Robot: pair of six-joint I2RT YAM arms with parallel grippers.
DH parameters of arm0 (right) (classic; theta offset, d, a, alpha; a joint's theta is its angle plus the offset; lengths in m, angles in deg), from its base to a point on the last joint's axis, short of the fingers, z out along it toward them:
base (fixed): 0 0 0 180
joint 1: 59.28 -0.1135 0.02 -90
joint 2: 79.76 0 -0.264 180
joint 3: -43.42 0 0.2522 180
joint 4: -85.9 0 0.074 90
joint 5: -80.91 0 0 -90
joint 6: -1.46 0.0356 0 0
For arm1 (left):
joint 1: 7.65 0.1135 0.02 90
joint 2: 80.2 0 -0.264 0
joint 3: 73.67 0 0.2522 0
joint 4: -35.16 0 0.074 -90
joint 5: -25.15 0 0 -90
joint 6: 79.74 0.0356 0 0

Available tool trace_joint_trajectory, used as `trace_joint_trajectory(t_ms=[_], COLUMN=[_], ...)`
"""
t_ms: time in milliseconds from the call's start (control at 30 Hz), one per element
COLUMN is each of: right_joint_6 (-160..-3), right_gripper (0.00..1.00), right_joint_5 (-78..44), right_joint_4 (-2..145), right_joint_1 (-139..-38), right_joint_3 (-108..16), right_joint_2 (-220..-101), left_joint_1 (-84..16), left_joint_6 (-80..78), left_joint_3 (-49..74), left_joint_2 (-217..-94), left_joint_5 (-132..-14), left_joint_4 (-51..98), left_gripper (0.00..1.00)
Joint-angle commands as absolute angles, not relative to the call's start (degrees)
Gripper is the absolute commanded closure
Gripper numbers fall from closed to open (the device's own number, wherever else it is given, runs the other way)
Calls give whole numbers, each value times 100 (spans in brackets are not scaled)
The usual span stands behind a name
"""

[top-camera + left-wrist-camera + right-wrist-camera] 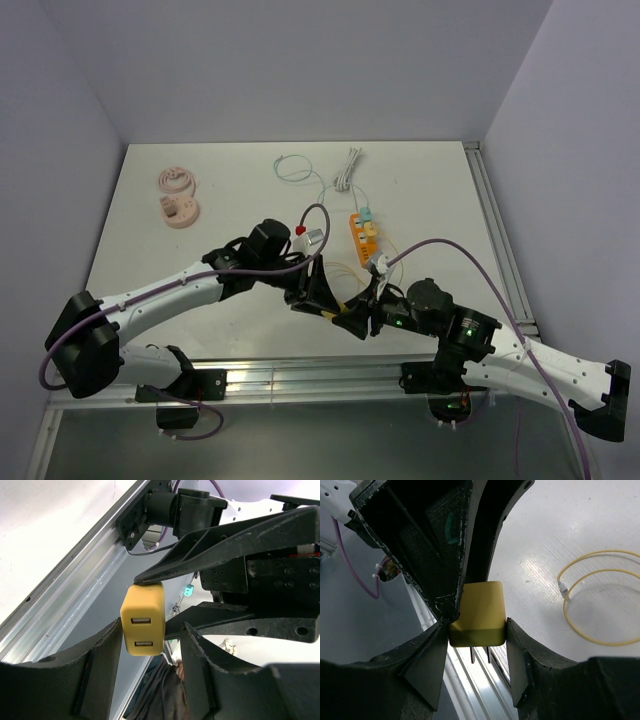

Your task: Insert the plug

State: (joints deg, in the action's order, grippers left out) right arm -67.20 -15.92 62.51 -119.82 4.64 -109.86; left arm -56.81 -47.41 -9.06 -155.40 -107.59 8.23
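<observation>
A yellow plug (480, 610) with two USB ports (142, 632) on its face hangs over the table top. My right gripper (476, 627) is shut on its two sides, and its two metal prongs (480, 655) point down at the rail. My left gripper (152, 630) stands open around the same plug, with a gap showing beside the right finger (200, 655). One left finger (430, 545) touches the plug's upper corner. In the top view both grippers, left (325, 295) and right (362, 318), meet nose to nose. An orange power strip (364, 232) lies further back.
A yellow cable (345, 275) loops between the strip and the grippers. White cables (348, 170) lie at the back, pink parts (178, 200) at the far left. An aluminium rail (300, 375) runs along the front edge.
</observation>
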Motion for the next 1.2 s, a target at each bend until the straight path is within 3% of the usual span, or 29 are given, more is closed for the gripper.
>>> trace_joint_trajectory(t_ms=[0,233,433,533,567,600,667,700,733,867,933,1167], right_joint_6=[-6824,-6824,-6815,-6815,-6815,-6807,-6789,-6772,-6745,-6658,-6622,-6201], right_gripper=[100,100,100,100,100,100,91,82,64,30,23,14], right_joint_5=[-1506,-1603,-1612,-1612,-1612,-1560,-1480,-1428,-1366,-1068,-918,83], right_joint_4=[6607,6625,6634,6651,6625,6607,6511,6484,6449,6318,6238,6063], right_joint_1=[-12019,-12028,-12037,-12037,-12037,-12037,-12037,-12037,-12037,-12037,-12037,-12037], right_joint_3=[435,470,496,487,479,461,435,409,400,382,399,487], right_joint_2=[-10920,-10894,-10814,-10823,-10832,-10849,-10876,-10885,-10876,-10736,-10560,-10226], left_joint_1=[-5800,-5836,-5827,-5836,-5827,-5827,-5836,-5827,-5810,-5485,-5117,-3545], left_joint_6=[-4529,-4564,-4713,-4836,-4854,-4846,-4635,-4478,-4407,-3994,-3651,-2369], left_joint_3=[-770,-726,-779,-858,-867,-849,-727,-683,-604,-463,-340,389], left_joint_2=[-15648,-15745,-15728,-15675,-15666,-15666,-15649,-15649,-15614,-15474,-15447,-15534], left_joint_5=[-10906,-10897,-10967,-11090,-11125,-11100,-10855,-10775,-10696,-10449,-10361,-9633], left_joint_4=[954,1023,1217,1445,1506,1403,1130,1016,754,146,-309,-1724], left_gripper=[46,50,61,72,94,100,100,100,100,100,100,100])
